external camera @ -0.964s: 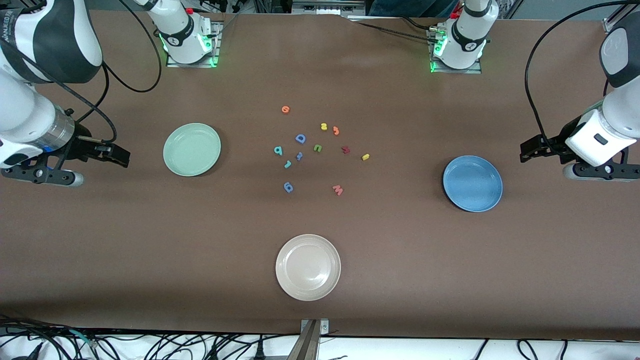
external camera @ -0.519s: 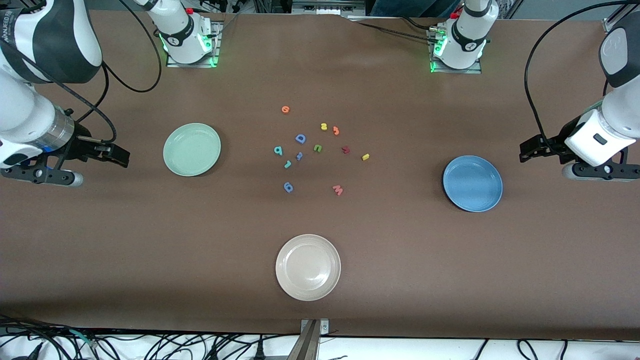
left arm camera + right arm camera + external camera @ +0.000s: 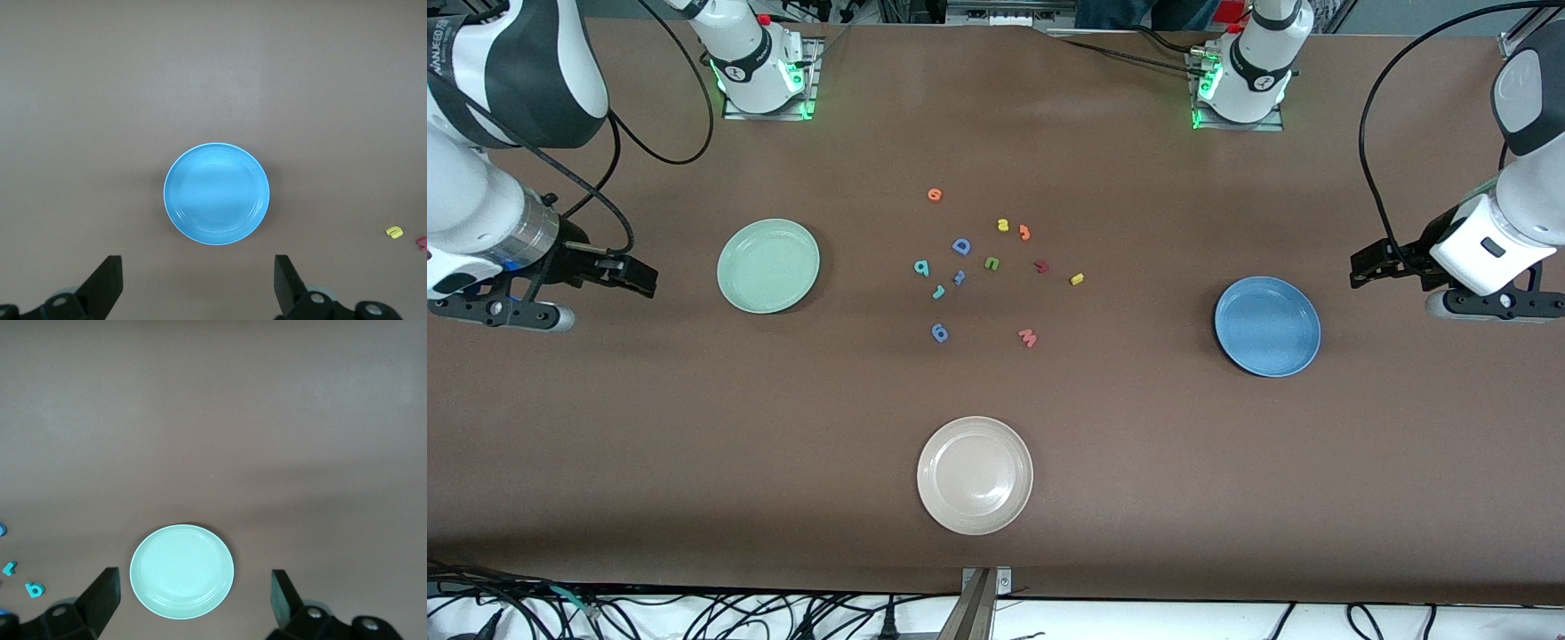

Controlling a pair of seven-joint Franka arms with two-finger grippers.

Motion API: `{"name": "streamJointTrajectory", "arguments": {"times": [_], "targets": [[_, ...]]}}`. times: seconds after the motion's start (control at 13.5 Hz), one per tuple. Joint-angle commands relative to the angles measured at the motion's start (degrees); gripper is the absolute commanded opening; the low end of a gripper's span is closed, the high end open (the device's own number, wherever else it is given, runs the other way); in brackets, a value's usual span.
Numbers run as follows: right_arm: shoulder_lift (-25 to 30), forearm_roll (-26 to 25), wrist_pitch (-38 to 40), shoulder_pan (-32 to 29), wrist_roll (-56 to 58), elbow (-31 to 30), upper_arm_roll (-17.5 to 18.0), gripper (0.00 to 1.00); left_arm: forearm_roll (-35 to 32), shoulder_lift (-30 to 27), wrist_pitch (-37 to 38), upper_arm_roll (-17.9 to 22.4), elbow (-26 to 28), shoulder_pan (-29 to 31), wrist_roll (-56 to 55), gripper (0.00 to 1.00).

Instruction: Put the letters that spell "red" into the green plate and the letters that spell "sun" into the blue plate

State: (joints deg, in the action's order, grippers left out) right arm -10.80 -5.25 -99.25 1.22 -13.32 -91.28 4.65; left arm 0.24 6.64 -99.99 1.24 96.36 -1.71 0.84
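- Both arms have glossy white shells with dark grey joint covers and silver wrist rings.
- Black cables loop along each arm.
- Green lights glow at both bases.
- The left gripper (image 3: 1371, 265) and right gripper (image 3: 633, 276) are black, with wedge-shaped fingers (image 3: 107, 283).

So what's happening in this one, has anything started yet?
Nothing is being handled. The right gripper hangs open at the right arm's end of the table, near the green plate; the left gripper hangs open at the left arm's end, near the blue plate. Both plates hold nothing. The foam letters lie scattered on the table between them, and a cream-white plate sits nearer the front camera.
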Motion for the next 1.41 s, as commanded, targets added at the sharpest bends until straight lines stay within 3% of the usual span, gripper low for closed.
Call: {"name": "streamJointTrajectory", "arguments": {"times": [0.0, 1.34], "targets": [[-0.54, 0.94, 1.34, -0.16, 0.22, 1.54, -0.08, 1.0, 1.52, -0.14, 0.59, -0.01, -0.03, -0.05, -0.57, 1.0], [-0.45, 0.94, 2.48, -0.16, -0.13, 1.36, -0.08, 1.0, 1.52, -0.05, 0.77, -0.18, -0.03, -0.05, -1.28, 1.0]]}}
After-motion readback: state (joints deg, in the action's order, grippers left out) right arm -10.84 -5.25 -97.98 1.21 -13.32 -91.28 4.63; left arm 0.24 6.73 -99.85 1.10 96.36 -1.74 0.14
